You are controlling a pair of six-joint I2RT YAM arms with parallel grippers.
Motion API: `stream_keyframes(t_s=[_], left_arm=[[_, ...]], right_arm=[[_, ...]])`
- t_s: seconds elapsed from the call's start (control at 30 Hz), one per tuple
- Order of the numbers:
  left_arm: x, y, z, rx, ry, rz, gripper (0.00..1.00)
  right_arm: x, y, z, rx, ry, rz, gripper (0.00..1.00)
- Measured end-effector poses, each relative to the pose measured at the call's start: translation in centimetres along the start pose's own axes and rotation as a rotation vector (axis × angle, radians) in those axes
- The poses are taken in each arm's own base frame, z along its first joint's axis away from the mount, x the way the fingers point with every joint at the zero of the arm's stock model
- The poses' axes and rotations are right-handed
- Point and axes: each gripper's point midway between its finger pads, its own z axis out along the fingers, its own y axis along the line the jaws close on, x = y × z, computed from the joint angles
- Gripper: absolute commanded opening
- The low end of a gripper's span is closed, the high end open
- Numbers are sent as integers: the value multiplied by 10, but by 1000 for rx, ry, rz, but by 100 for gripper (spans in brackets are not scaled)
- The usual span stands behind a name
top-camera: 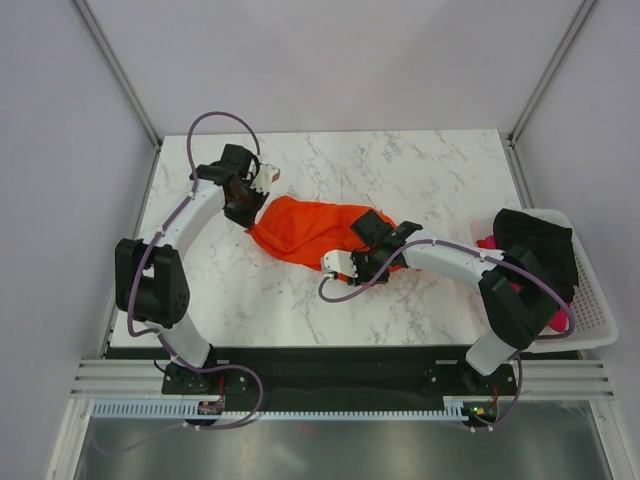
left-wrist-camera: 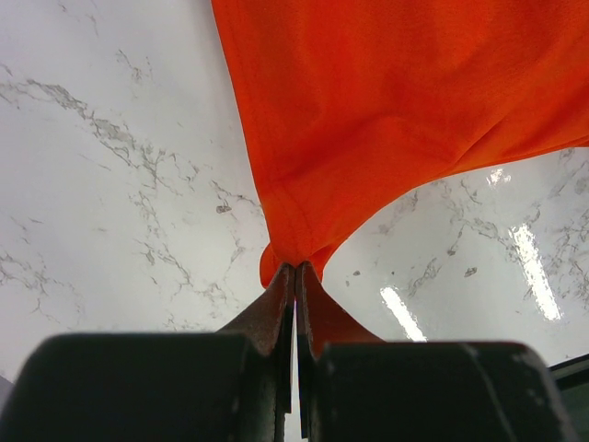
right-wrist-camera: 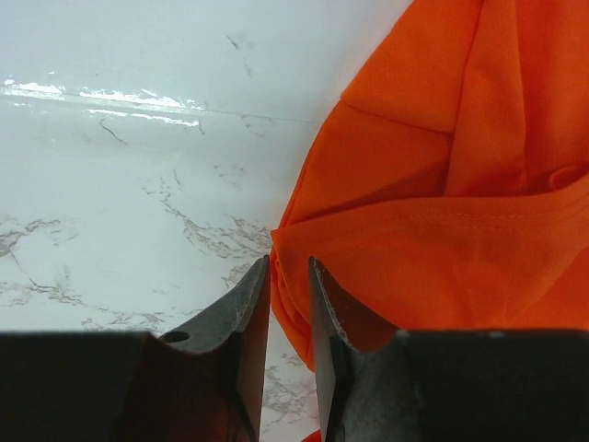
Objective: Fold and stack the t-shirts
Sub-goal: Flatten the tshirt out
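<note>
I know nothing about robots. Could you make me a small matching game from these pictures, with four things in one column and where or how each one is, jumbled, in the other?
Things:
1. orange t-shirt
2. black t-shirt
3. basket
4. left end effector

Descriptions:
A. white mesh, far right
B. shut on an edge of orange cloth
C. bunched over the middle of the marble table
D. draped over the basket

Pairs: 1-C, 2-D, 3-A, 4-B

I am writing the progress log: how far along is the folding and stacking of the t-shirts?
Done: nothing; no folded stack shows on the marble table. In hand: only the left gripper pinches the orange t-shirt, which is bunched, unfolded. Left: folding it, then the black t-shirt and the pink garment waiting in the white mesh basket.
</note>
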Motion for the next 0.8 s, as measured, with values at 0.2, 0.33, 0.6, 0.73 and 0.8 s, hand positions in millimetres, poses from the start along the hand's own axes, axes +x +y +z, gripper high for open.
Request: stream_keyframes(t_s=[0.2, 0.33, 0.6, 0.73, 0.8], left_arm=[[1, 0, 4, 3, 10, -1, 2], [2, 0, 4, 3, 11, -2, 2], [3, 0, 7, 5, 20, -3, 2], [3, 0, 7, 5, 21, -4, 2], [3, 0, 7, 5, 21, -4, 2]], right_arm=[[2, 5, 6, -26, 16, -8, 32], [2, 5, 7, -25, 23, -15, 30], [6, -1, 14, 0, 53, -18, 27], [8, 1, 16, -10, 64, -15, 28], [7, 3, 17, -14, 66, -15, 27]])
